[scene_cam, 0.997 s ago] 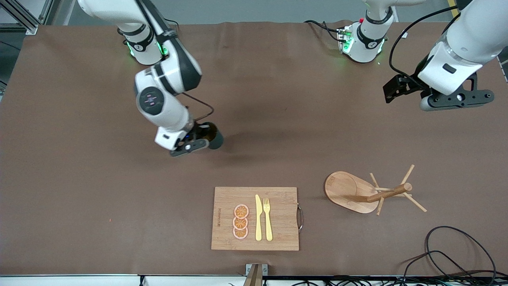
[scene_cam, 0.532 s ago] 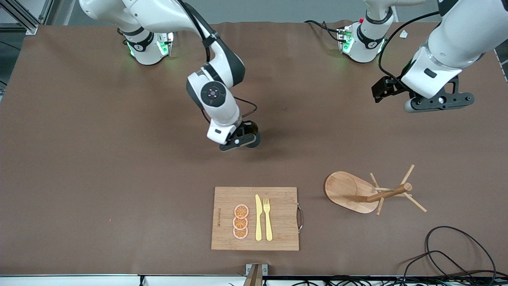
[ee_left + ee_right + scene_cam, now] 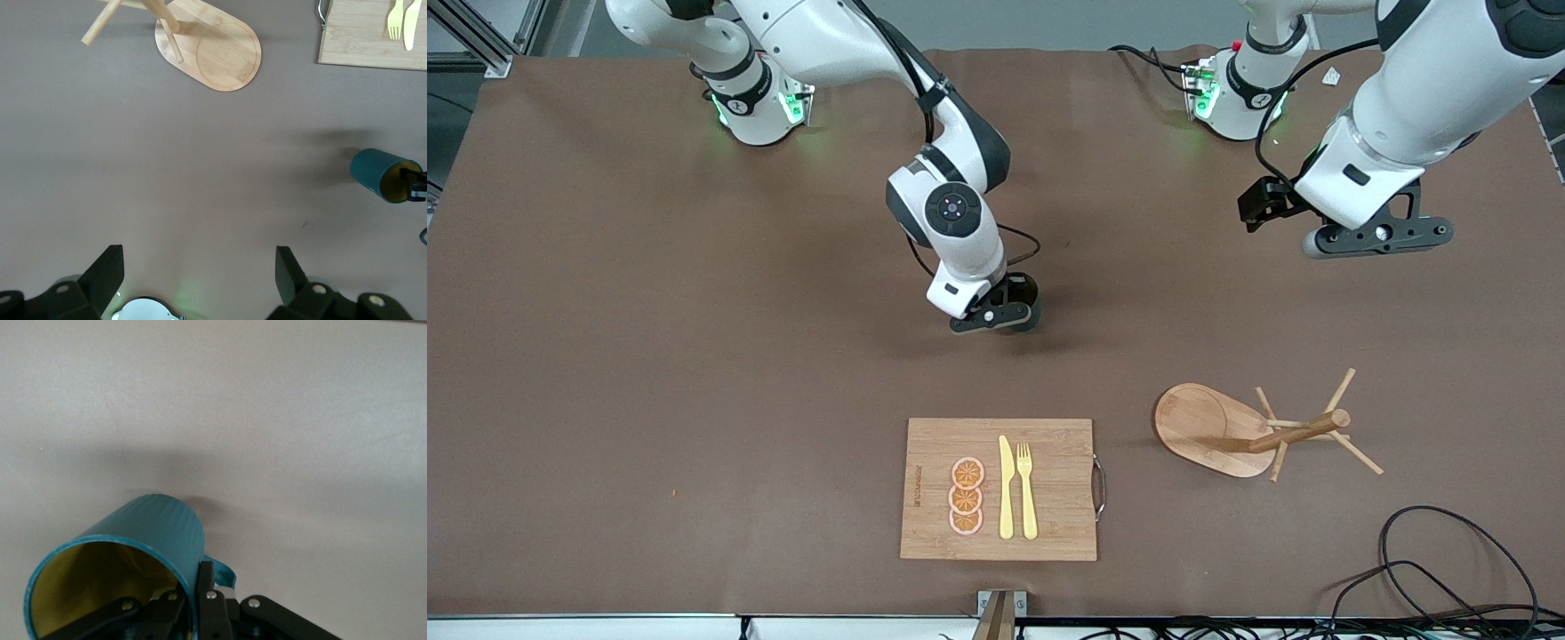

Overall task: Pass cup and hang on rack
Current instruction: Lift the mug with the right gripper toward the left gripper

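Observation:
The teal cup (image 3: 1032, 300) with a yellow inside hangs tilted over the middle of the table. My right gripper (image 3: 1003, 316) is shut on its rim beside the handle, one finger inside and one outside. The right wrist view shows the cup (image 3: 137, 543) and the right gripper (image 3: 190, 587) pinching its wall. My left gripper (image 3: 1375, 236) hovers open and empty over the left arm's end of the table; its wrist view shows the left gripper (image 3: 199, 267) with wide fingers, the cup (image 3: 379, 173) and the rack (image 3: 217, 50). The wooden rack (image 3: 1205, 427) stands nearer the front camera.
A bamboo cutting board (image 3: 1058, 444) with a yellow knife (image 3: 1006, 489), a fork (image 3: 1027, 491) and orange slices (image 3: 966, 496) lies near the front edge. Black cables (image 3: 1449, 569) coil at the front corner on the left arm's end.
My right arm has carried the cup toward the left arm's end, from its own part of the table to the middle. My left gripper has drifted toward the middle, still open.

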